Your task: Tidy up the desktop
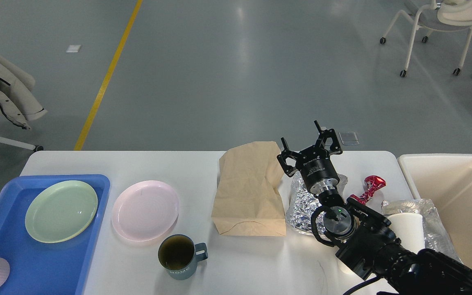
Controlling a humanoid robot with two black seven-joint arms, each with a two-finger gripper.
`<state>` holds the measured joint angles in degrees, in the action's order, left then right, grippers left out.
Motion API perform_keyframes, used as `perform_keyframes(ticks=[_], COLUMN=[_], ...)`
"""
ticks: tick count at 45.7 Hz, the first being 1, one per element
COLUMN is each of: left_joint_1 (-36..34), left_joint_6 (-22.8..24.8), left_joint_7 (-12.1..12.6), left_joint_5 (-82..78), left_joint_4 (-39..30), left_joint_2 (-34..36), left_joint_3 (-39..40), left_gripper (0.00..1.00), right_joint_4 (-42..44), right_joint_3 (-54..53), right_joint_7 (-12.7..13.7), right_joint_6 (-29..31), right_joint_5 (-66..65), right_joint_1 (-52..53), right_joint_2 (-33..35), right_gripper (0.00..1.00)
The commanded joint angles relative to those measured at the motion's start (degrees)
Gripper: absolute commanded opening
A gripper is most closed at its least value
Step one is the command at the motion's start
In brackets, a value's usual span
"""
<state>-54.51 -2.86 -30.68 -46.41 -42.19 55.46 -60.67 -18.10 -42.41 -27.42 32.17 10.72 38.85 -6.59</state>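
Matt creased paper bag point(250, 190), crinkled shiny foil point(301, 205), glossy plastic plates point(144, 209).

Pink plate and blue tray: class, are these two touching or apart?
Apart. The head view shows a strip of white desktop between the pink plate and the blue tray's right rim; the plate lies wholly on the desktop.

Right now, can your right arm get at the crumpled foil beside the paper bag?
Probably yes. My right gripper hangs open just above the foil, and nothing covers it; the paper bag only stands close beside it.
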Motion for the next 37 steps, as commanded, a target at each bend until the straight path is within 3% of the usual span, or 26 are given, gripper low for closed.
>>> perform_keyframes(ticks=[1,7,12,21,28,36,37], left_joint_1=[-0.34,-2.26,-6.92,-22.9,-41.53,-66.84,-69.65], left_joint_6=[0.4,3.03,6.01,18.13,32.54,56.53,57.86], left_joint_7=[-1.48,-5.87,-9.56,-16.6,-19.41,-18.1,-17.66], left_joint_5=[-0.08,-0.17,-0.69,-5.43,-13.87,-14.32,-14.06], left_joint_4=[-0.44,-0.61,-0.79,-0.7,-0.79,-0.79,-0.88], left_joint_2=[0.0,1.13,2.63,8.6,11.77,9.15,7.92], left_joint_3=[0.02,-0.15,-0.86,-1.12,-1.03,0.02,0.2], left_gripper=[0.72,0.87,0.92,0.94,0.94,0.94,0.94], right_joint_4=[0.0,0.0,0.0,0.0,0.0,0.0,0.0], right_joint_3=[-0.05,-0.05,-0.05,-0.05,-0.05,0.04,0.04], right_joint_7=[0.0,0.0,0.0,0.0,0.0,0.0,0.0], right_joint_6=[0.0,0.0,0.0,0.0,0.0,-0.09,0.0], right_joint_5=[0.0,0.0,0.0,0.0,0.0,0.0,0.0], right_joint_1=[0.0,0.0,0.0,0.0,0.0,0.0,0.0], right_joint_2=[0.0,0.0,0.0,0.0,0.0,0.0,0.0], right_gripper=[1.0,1.0,1.0,1.0,1.0,1.0,1.0])
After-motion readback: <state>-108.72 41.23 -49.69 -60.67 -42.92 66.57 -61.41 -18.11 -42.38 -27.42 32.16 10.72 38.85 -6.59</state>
